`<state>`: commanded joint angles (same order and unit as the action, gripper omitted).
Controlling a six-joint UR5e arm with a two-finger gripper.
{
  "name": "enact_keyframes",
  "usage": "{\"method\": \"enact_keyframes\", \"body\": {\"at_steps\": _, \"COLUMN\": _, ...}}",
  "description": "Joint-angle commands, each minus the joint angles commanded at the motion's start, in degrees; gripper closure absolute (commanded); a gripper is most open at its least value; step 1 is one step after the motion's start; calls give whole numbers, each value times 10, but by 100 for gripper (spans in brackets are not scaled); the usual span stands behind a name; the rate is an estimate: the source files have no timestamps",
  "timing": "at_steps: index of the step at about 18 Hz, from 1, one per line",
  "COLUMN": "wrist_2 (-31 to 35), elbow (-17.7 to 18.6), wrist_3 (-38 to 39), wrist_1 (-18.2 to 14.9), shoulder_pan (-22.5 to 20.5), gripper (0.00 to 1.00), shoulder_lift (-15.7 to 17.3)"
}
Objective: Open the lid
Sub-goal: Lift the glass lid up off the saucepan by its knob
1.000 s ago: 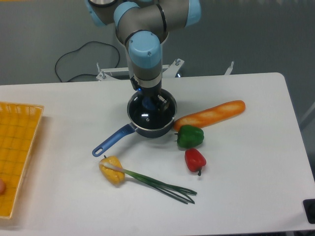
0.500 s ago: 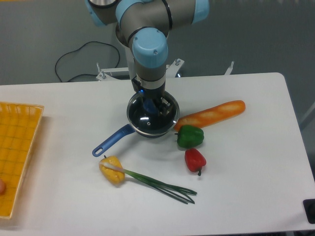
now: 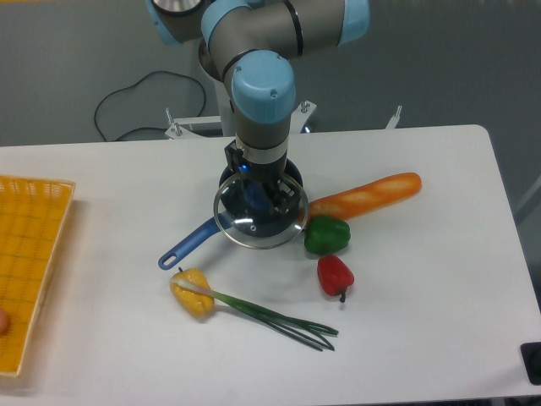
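The arm reaches down from the top of the view w/ the pincer (image 3: 256,196) clenched on the blue knob of the lid (image 3: 259,230). The lid sits tilted over the saucepan (image 3: 292,182), its silver rim reaching past the pan's front edge toward the camera, so it looks lifted off the pan; whether the far edge touches the pan, can't tell. The knob is mostly hidden between the fingers.

The saucepan stands at mid tabletop (image 3: 423,279), its long blue handle (image 3: 188,246) pointing to the lower left.

Right of the pan lies a baguette (image 3: 366,196), slanting up to the right, its near end just beside the pan. Below it a green pepper (image 3: 326,234), very close to the lid rim; touching or not, can't tell. A red pepper (image 3: 335,275) sits just below the green one.

In front of the handle lies a yellow pepper (image 3: 191,293) w/ a spring onion (image 3: 270,316) laid across it, green leaves running right.

At the left edge, a yellow basket (image 3: 30,254), partly cut off.

Behind the tabletop, a black cable (image 3: 127,97) loops on the grey floor.
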<state>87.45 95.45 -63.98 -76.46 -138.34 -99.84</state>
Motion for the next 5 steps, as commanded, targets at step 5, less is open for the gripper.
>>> {"method": "enact_keyframes", "body": {"at_steps": 5, "wrist_2": -1, "elbow": -1, "wrist_3": -2, "wrist_1": 1, "shoulder_pan": -2, "gripper": 53, "shoulder_lift": -4}}
